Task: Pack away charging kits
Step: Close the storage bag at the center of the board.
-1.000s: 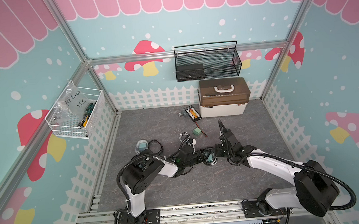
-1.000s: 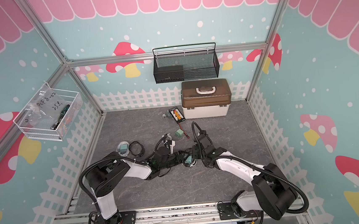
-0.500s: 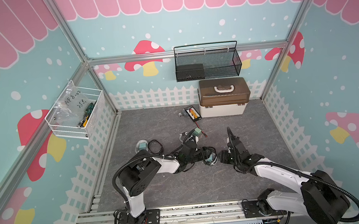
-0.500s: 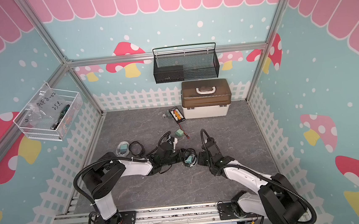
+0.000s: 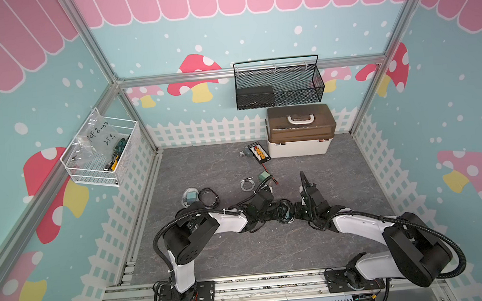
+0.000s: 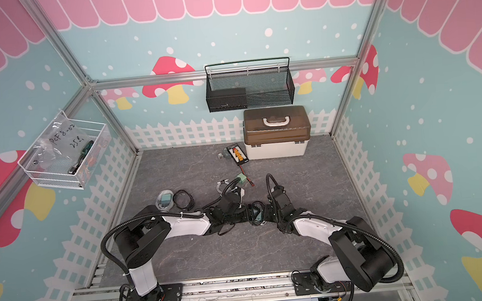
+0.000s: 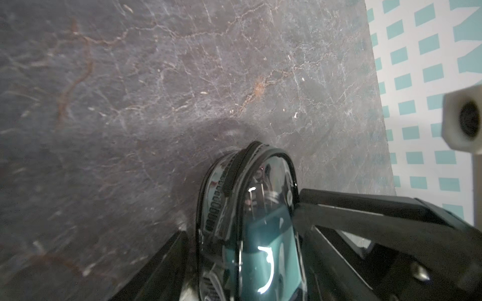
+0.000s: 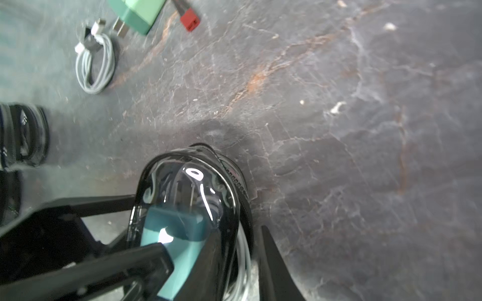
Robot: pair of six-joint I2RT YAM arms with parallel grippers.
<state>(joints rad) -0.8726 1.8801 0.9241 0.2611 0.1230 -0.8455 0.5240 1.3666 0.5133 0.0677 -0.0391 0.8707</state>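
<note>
On the grey floor (image 5: 242,254) near the front, the clear zip pouch (image 5: 285,211) stands on edge with a teal plug (image 7: 266,250) inside. The right gripper (image 8: 236,234), drawn back a moment ago, has swung in again and pinched its fingers on the pouch's zipper rim. The left gripper (image 7: 242,229) clamps the pouch across its width. Zipping probably follows. A loose green plug (image 5: 264,176) and a coiled white cable (image 5: 247,183) are not yet packed.

Soft, even light fills both top views, shadows faint. The wrist views look dimmer and smeared; white glare streaks the clear pouch (image 7: 260,229), its shadow pooling on the mat (image 7: 130,91).
</note>
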